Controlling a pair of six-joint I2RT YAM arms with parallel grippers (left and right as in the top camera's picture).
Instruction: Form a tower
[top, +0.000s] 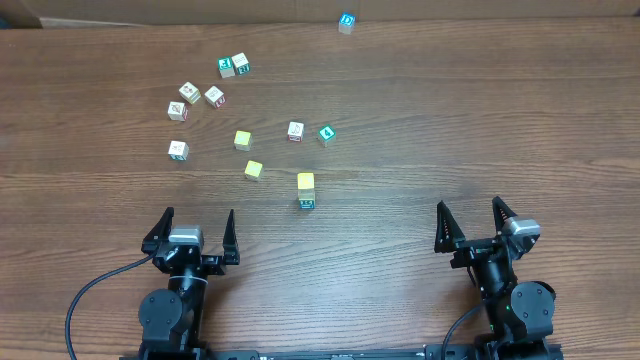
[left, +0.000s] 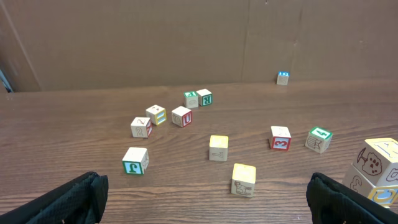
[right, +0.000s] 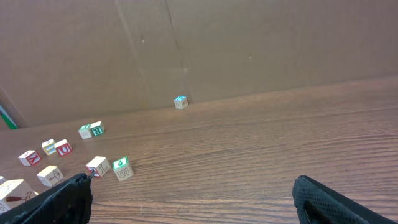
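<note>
Tower (top: 305, 191) stands three cubes high near the middle of the surface (top: 400, 100). We judge more loose cubes (top: 254, 170) could go on. Our left fingers (top: 160, 228) and right fingers (top: 443, 225) are spread apart, empty.

Surface (top: 450, 120): brown wood-grain, looks like laminate, smooth, low satin sheen.
Tower (top: 306, 190): small wooden cubes. Top face plain yellow paint, matt; the cube below has teal print. The left wrist view shows pale bare-wood sides with printed line drawings, smooth.
Loose cubes (left: 135, 160): same pale wood, matt, with printed letters and red, green, blue or yellow borders. Two are plain yellow on top.
Back wall (left: 155, 37): brown, cardboard-like, matt, with visible seams.
Left fingers (top: 162, 228) and right fingers (top: 443, 222): black, matt, plastic-looking; close up the texture is grainy and rough.
Grey wrist housing (top: 185, 236): smooth, slight sheen; material unclear.
Cable (top: 85, 295): black, smooth, rubbery-looking.
</note>
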